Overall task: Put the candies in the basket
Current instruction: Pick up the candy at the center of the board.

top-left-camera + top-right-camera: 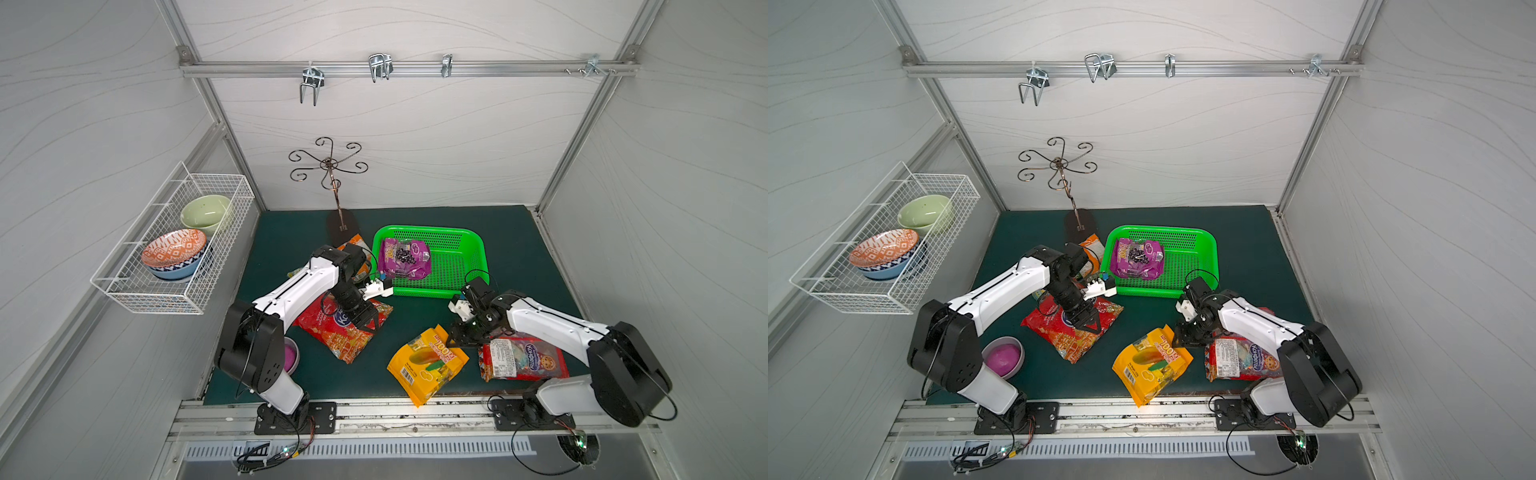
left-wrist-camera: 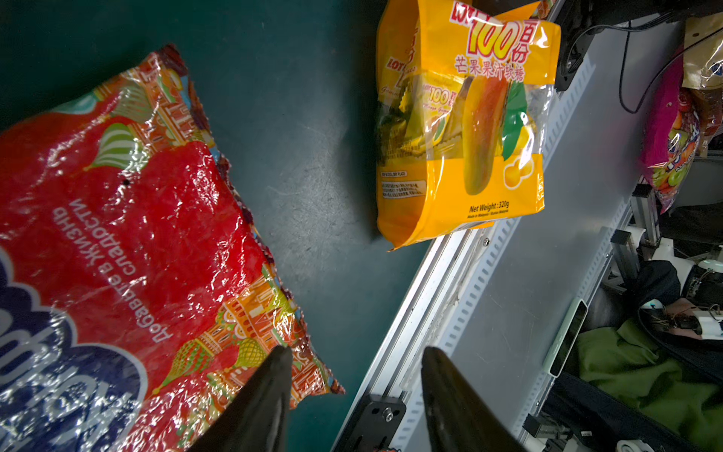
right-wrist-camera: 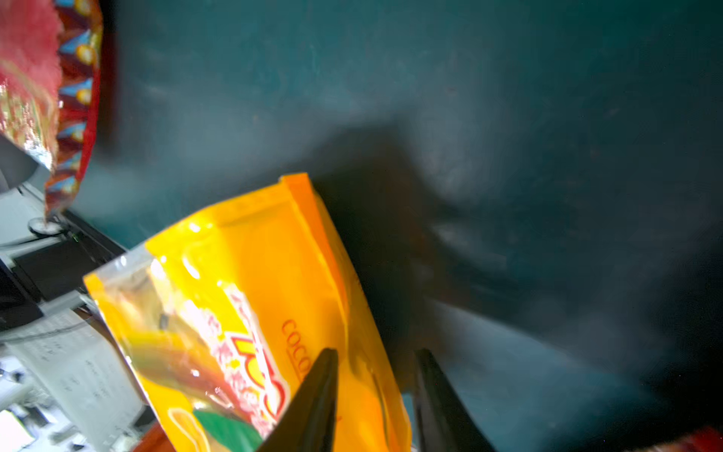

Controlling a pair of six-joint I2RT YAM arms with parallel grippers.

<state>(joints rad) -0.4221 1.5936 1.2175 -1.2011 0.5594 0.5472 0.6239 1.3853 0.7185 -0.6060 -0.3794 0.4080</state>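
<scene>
On the mat [image 1: 519, 249], yellow bag [image 1: 428, 365] diagonal, top toward right fingers [image 3: 313, 395]

A white wire basket [image 1: 145, 297] hangs on the wall at nine o'clock. It holds a pale green bowl [image 1: 205, 212] and an orange patterned bowl [image 1: 173, 247] stacked in a blue bowl [image 1: 178, 274]. A copper hook stand [image 1: 328, 164] rises from the dark green desk [image 1: 519, 249] at eleven o'clock. Metal hooks [image 1: 312, 81] hang on the rail at twelve. At eight o'clock, a cup [image 1: 1000, 340] holds a purple ball [image 1: 1003, 360].
</scene>
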